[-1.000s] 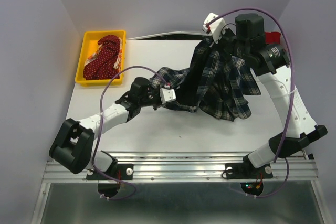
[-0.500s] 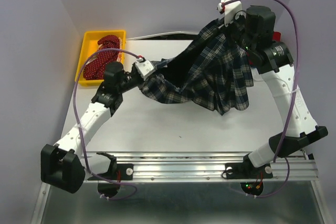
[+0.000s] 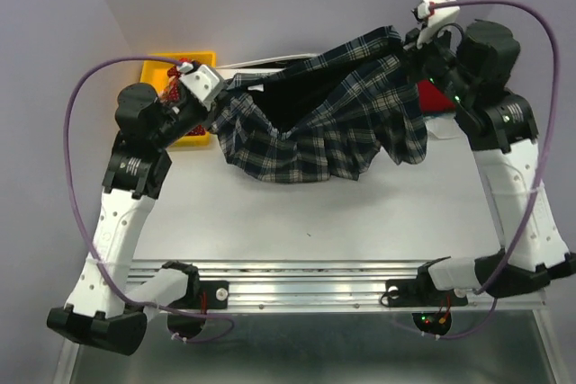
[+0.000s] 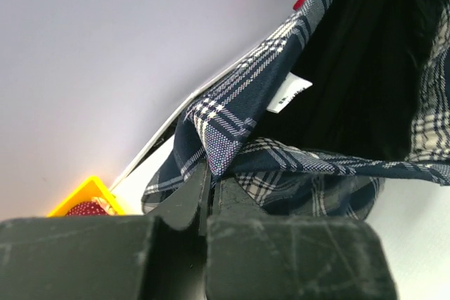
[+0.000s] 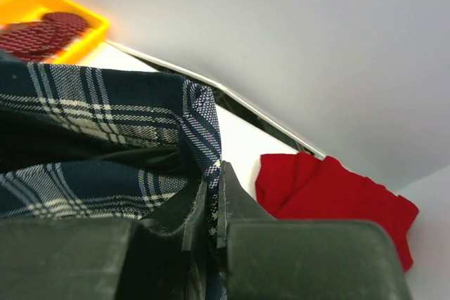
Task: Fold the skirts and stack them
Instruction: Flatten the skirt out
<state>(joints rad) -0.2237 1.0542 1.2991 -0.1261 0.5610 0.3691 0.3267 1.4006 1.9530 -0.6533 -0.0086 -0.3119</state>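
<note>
Both arms are holding the plaid skirt (image 3: 310,128) stretched out between them above the table (image 3: 315,213), just right of the yellow bin (image 3: 160,63). Left gripper (image 3: 219,101) is pinching one waistband corner, fingers pressed together on the cloth, right beside the bin. Right gripper (image 3: 407,44) is pinching the opposite waistband corner the same way, well to the right of the bin. The skirt is hanging open with its dark lining facing up and its pleated hem sagging toward the table; can't tell if the hem is touching. A white label (image 4: 288,93) is showing inside the waistband near the left-hand corner. The dark red dotted skirt (image 5: 42,29) is lying bunched inside the bin. The plain red skirt (image 5: 330,187) is lying on the table far right of the bin, past the right gripper, and is mostly hidden in the top view.
</note>
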